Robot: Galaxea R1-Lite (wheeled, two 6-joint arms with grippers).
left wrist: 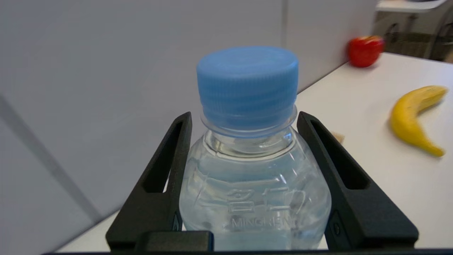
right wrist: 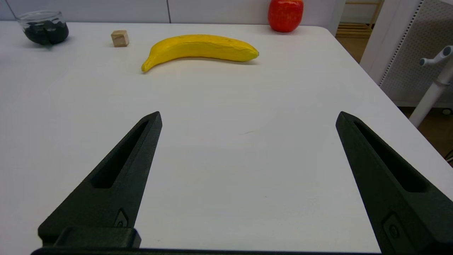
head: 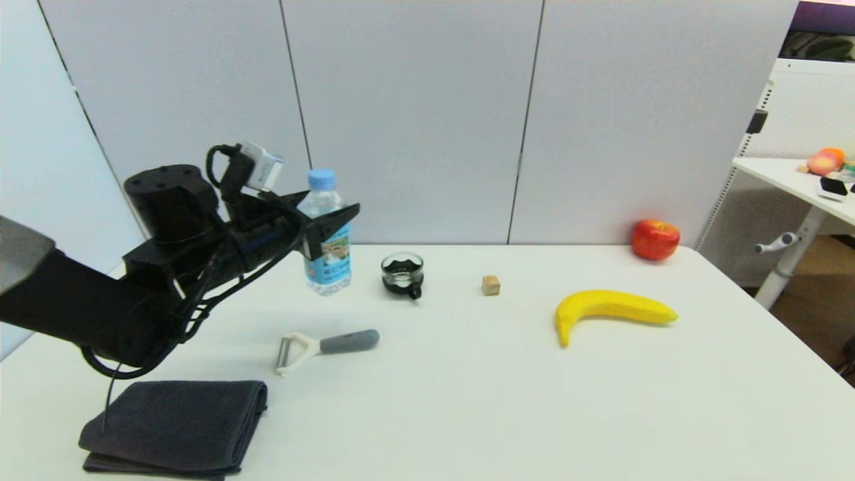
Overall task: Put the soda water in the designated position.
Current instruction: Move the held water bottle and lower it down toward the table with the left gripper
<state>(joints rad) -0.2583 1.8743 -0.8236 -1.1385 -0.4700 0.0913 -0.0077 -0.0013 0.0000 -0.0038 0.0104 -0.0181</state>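
**Left gripper clamps the soda water near the table's far left**

The white table [head: 467,401] fills the head view, with grey wall panels behind it. The left arm reaches in from the left edge of that view, above a dark grey folded towel [head: 177,424] lying at the near left of the table. At the arm's end the left gripper [head: 330,227] has its two black fingers [left wrist: 166,170] pressed against opposite sides of the soda water [head: 326,234], just under the shoulder, so it is closed on the bottle. The bottle stands upright with its light-blue cap on; whether its base touches the tabletop or hangs just above it cannot be told.

The right gripper [right wrist: 247,118] is out of the head view; its own camera shows it over bare tabletop at the right side of the table, fingers spread wide with nothing between them.

A yellow banana [head: 611,310] lies on the right half of the table, and a red apple [head: 655,239] sits beyond it, near the far right corner. A peeler [head: 324,346] with a grey handle lies nearer than the bottle, between it and the towel. A small glass cup [head: 402,272] with a black handle stands just to the right of the bottle, apart from it. A small wooden cube [head: 491,285] sits between the cup and the banana
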